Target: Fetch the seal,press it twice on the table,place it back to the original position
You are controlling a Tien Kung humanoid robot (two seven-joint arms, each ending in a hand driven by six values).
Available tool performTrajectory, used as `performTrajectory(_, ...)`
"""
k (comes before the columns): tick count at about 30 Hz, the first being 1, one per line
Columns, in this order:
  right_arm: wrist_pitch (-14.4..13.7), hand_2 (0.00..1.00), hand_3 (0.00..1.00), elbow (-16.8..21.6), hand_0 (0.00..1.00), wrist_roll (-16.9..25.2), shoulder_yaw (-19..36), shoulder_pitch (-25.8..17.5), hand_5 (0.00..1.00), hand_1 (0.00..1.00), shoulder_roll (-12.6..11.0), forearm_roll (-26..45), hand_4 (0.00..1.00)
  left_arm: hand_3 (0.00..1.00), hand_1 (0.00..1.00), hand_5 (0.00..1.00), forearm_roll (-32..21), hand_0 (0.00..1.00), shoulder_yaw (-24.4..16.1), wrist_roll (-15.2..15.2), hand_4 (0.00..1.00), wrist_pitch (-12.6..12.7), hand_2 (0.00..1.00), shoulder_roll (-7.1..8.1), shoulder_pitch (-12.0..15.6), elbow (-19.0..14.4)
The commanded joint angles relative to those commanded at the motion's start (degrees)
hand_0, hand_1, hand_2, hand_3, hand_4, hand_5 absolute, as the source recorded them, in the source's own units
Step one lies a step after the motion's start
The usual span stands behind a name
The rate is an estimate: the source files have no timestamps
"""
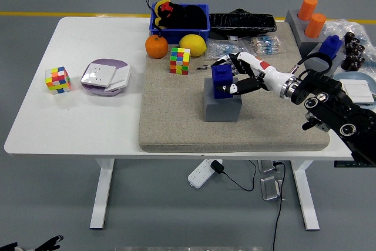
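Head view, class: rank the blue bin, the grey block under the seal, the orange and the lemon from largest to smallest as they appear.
1. Blue bin
2. Grey block
3. Lemon
4. Orange

The lemon looks only slightly bigger than the orange, so treat them as nearly alike. The bin sits farthest back, yet looks largest.

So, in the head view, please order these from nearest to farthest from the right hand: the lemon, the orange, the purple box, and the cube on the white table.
1. Lemon, behind and left of the right hand.
2. Orange, further left.
3. Purple box, off the mat, left.
4. Cube, far left of the white table.
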Motion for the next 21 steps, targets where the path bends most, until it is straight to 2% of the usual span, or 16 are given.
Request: performTrajectory(21,-1.2,0.327,0.297,-1.4,0.445,1.5,-1.8,1.3,0.002,0.309,0.5,-5.1,0.608,0.803,0.791,0.416,0.4,0.813,-0.2,0.0,0.699,0.0,0.766,-0.05,-0.2,-0.1)
